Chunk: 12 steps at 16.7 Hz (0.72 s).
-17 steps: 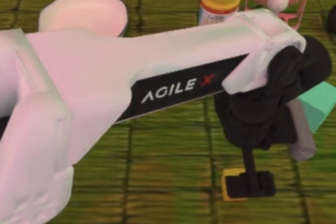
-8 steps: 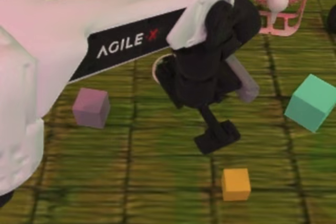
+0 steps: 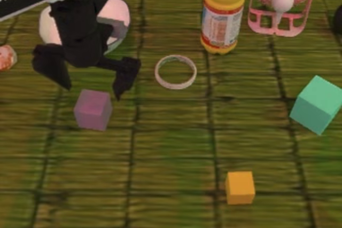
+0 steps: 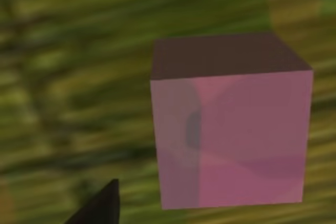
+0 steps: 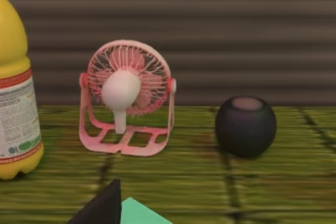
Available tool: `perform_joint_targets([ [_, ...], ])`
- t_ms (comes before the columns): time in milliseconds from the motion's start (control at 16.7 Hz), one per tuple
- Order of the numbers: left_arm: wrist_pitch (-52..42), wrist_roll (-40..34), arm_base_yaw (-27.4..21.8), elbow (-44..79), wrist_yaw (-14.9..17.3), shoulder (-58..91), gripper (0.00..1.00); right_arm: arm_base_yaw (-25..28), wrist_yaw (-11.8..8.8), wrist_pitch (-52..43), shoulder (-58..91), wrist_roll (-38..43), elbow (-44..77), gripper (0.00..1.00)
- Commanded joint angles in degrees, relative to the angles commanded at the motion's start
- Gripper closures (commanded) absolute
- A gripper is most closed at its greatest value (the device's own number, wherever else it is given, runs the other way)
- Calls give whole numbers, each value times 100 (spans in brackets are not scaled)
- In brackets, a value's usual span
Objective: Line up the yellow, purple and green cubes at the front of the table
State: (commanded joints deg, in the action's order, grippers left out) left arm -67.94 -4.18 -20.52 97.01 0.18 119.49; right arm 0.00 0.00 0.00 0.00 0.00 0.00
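Left gripper (image 3: 88,78): I had my black two-finger tool spread wide, hovering over the matte dull-purple cube (image 3: 93,109), clamped on nothing.
Purple cube: it sat toward the left edge of the green-brown slatted table (image 3: 171,148); it filled my left wrist view (image 4: 231,129).
Small yellow-orange cube (image 3: 240,187): near the front edge, right of centre.
Large mint-green cube (image 3: 318,104): by the right edge.
Right arm: out of the top view; I could not tell its fingers' state.

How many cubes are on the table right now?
3. The purple cube sits at the left below the open left gripper, the green cube at the right edge, the yellow cube front centre-right. None looks hidden.
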Motion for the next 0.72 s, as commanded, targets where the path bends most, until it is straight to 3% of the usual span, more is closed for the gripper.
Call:
perform_joint_targets([
  [120,47,-225,223,-75,-6,-66,0,0,0,0,0,0,0,0],
  [420,59,-237,227,-76,-8,-42,0,0,0,0,0,0,0,0],
  [720,863,-239,248,-609,-4,208,0,0,0,0,0,0,0,0],
])
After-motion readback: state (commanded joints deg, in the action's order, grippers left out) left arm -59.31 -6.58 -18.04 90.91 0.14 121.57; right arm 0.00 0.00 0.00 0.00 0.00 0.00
